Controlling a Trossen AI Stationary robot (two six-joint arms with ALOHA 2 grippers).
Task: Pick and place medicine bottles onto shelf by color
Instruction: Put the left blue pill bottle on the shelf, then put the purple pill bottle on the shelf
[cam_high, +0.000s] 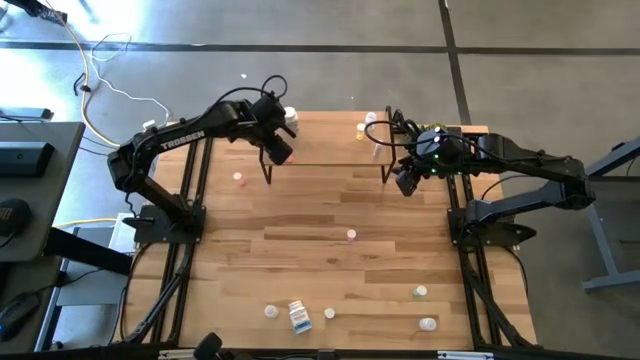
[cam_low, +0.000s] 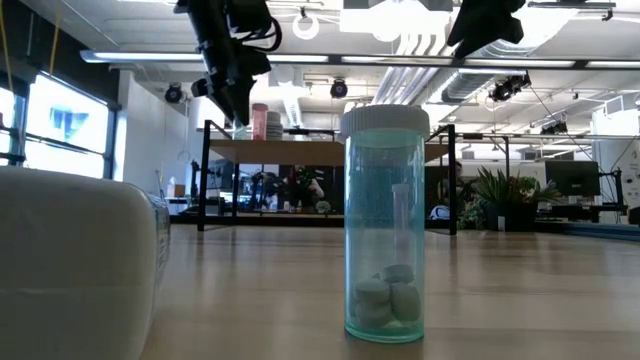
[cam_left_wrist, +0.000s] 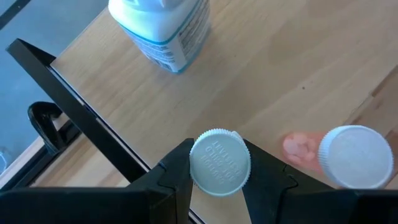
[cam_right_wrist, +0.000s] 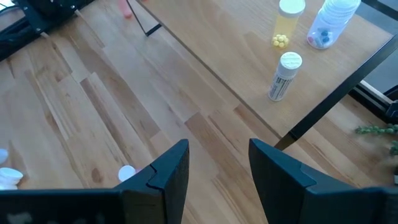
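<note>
The shelf (cam_high: 330, 135) stands at the table's far edge. My left gripper (cam_high: 280, 152) hangs over its left end, shut on a medicine bottle whose white cap (cam_left_wrist: 219, 163) shows between the fingers. Beside it on the shelf board (cam_left_wrist: 280, 68) stand a pink bottle (cam_left_wrist: 348, 155) and a white bottle with a blue label (cam_left_wrist: 165, 31). My right gripper (cam_right_wrist: 219, 158) hangs open over the table in front of the shelf's right part (cam_right_wrist: 249, 56), nothing between its fingers. A yellow bottle (cam_right_wrist: 289, 22), a clear bottle with blue pills (cam_right_wrist: 329, 22) and a white one (cam_right_wrist: 285, 76) stand there. My left gripper pinches the bottle at its white cap (cam_left_wrist: 198, 167) between the two fingers, one on each side. The fingers come from above, slanting down. The bottle stays upright; the cap hides its body, and I cannot tell whether its base touches the shelf board.
Several more bottles are scattered on the table: a pink one (cam_high: 238, 178) left of centre, one in the middle (cam_high: 351, 235), and a group along the near edge (cam_high: 299, 317), (cam_high: 428, 323). A clear teal bottle (cam_low: 385, 225) stands right in front of the low camera.
</note>
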